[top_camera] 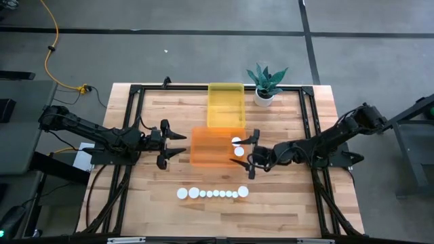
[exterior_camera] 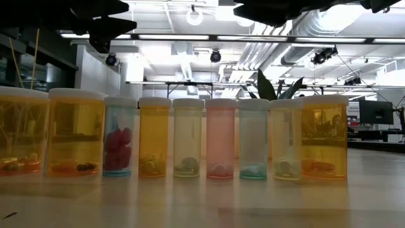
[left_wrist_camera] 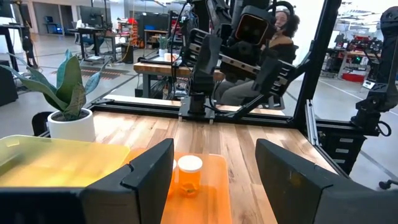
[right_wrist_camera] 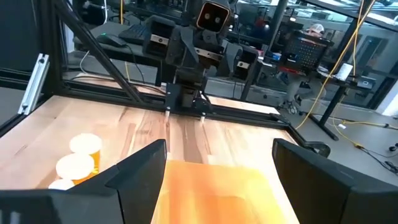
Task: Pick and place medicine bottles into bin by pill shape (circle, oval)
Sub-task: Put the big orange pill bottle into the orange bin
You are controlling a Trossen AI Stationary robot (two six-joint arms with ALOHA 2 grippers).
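Already two medicine bottles stand inside the orange bin [top_camera: 207, 152], near its wall on the right arm's side, while nine more bottles [top_camera: 213, 193] wait in a tight row on the worktop [top_camera: 285, 196], well clear of the orange bin on its near side. The yellow bin [top_camera: 225, 105] sits just beyond the orange bin and looks empty.

Both pairs of jaws are spread and hold nothing. The right gripper [top_camera: 248, 154] hangs over the orange bin's right end, beside the bottles inside; the left gripper [top_camera: 169, 144] hangs just off the opposite wall.

The likely trouble is the row itself: the bottles stand touching or nearly so, and spread jaws coming down on one could nudge its neighbours and topple several. Mistaking pill shape through tinted plastic could also send a bottle to the wrong bin.
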